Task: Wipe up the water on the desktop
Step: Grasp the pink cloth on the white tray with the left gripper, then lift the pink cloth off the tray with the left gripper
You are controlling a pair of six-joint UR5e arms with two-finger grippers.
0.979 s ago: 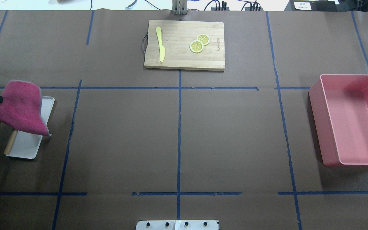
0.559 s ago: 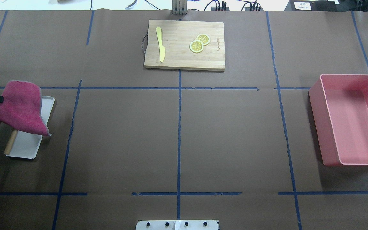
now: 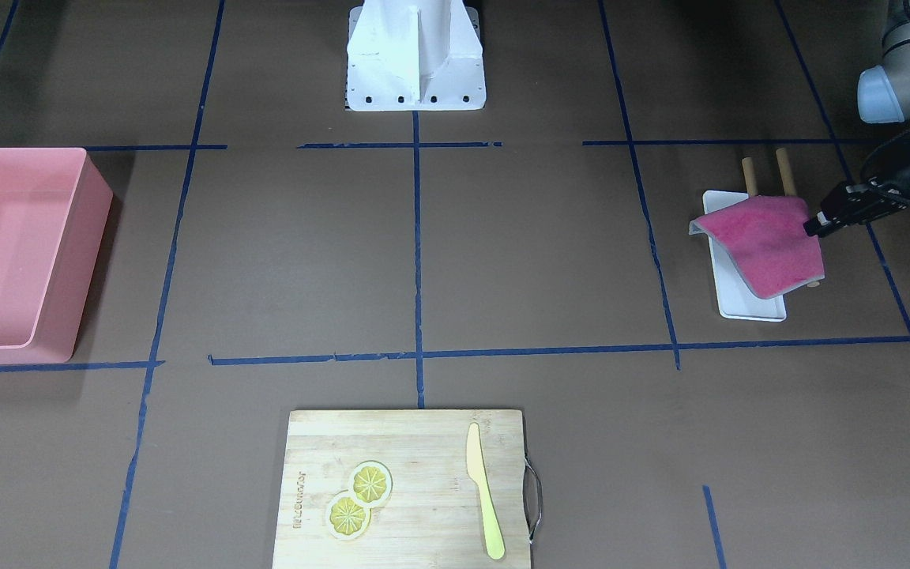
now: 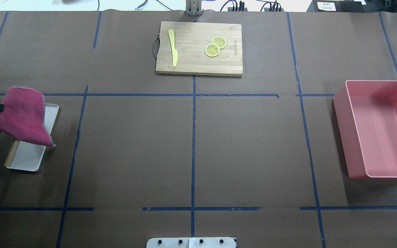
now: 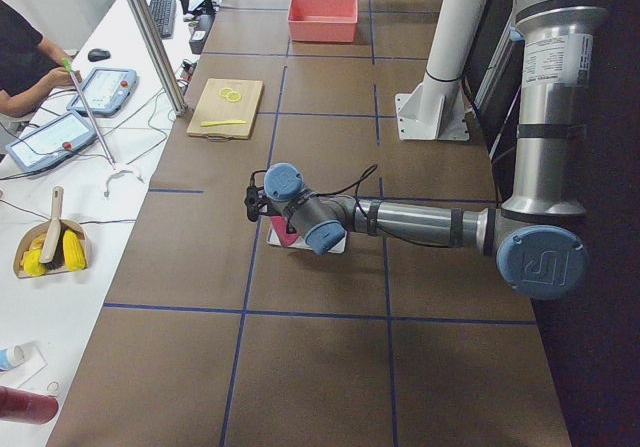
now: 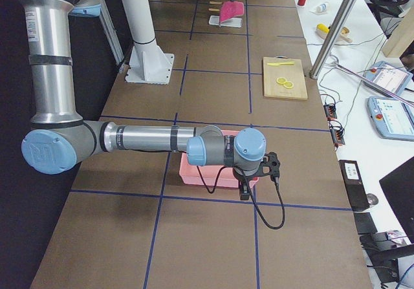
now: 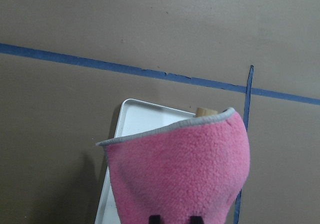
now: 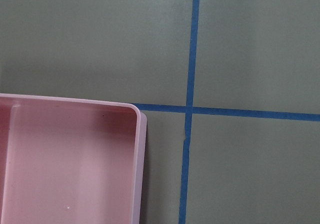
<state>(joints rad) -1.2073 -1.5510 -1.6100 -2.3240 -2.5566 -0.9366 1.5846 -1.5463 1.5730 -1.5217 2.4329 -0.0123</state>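
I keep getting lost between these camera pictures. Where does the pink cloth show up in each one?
Front-facing: pink cloth at right, mid-height.
Overhead: cloth at far left, mid-height.
Exterior left: cloth near centre, only a sliver showing.
Exterior right: cloth small, at the top.
Left wrist: cloth fills the lower middle.
Right wrist: not in it.
Shared landmark: the white tray beneath it.
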